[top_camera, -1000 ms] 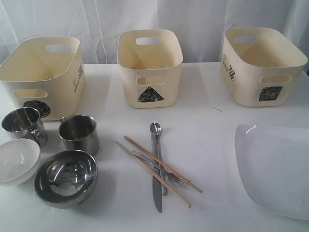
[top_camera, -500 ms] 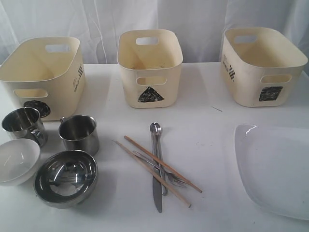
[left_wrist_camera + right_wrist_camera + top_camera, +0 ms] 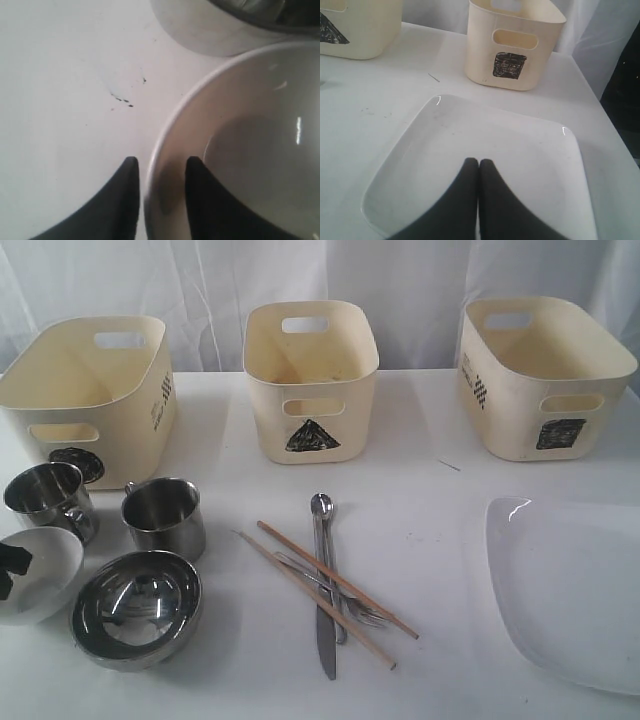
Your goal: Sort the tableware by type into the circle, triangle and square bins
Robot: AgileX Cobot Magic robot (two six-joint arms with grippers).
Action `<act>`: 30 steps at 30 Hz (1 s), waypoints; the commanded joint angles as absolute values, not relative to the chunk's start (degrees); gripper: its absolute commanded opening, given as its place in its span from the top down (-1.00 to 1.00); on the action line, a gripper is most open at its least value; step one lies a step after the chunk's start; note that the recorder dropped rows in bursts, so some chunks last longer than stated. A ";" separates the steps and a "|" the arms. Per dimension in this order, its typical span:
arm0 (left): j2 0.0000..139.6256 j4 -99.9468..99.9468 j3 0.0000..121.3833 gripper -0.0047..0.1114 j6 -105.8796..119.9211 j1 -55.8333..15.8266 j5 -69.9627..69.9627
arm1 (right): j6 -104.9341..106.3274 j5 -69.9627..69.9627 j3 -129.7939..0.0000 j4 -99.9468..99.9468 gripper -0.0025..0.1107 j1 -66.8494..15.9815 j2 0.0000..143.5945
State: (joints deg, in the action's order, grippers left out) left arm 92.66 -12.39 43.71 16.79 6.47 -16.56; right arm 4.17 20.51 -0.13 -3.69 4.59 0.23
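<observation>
My left gripper is open and straddles the rim of the white bowl, one finger outside and one inside. In the exterior view its dark tip shows over that bowl at the left edge. Beside it are two steel mugs and the steel bowl. Chopsticks, spoon, fork and knife lie crossed mid-table. My right gripper is shut and empty over the white plate, which lies at the right.
Three cream bins stand along the back: circle, triangle and square. The square bin stands beyond the plate. A steel vessel touches or nearly touches the white bowl. White curtain behind.
The left gripper's dark tip has come into the exterior view at the white bowl's left side. The other tableware has not moved.
</observation>
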 commanded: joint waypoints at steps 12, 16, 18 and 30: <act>80.45 4.98 60.49 0.92 16.47 6.21 -51.02 | 4.23 20.14 0.00 -4.05 0.96 4.55 0.00; 74.61 6.10 69.92 0.92 16.47 6.21 -47.85 | 4.23 20.14 0.00 -4.05 0.96 4.55 0.00; 72.35 4.24 73.04 0.92 16.14 6.21 -36.68 | 4.23 20.14 0.00 -4.05 0.96 4.55 0.00; 84.03 -8.27 71.74 0.92 -4.05 3.70 32.22 | 4.23 20.14 0.00 -4.05 0.96 4.55 0.00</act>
State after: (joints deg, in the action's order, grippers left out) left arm 78.89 -8.13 72.23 2.05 4.31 22.78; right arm 4.17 20.51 -0.13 -3.69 4.59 0.23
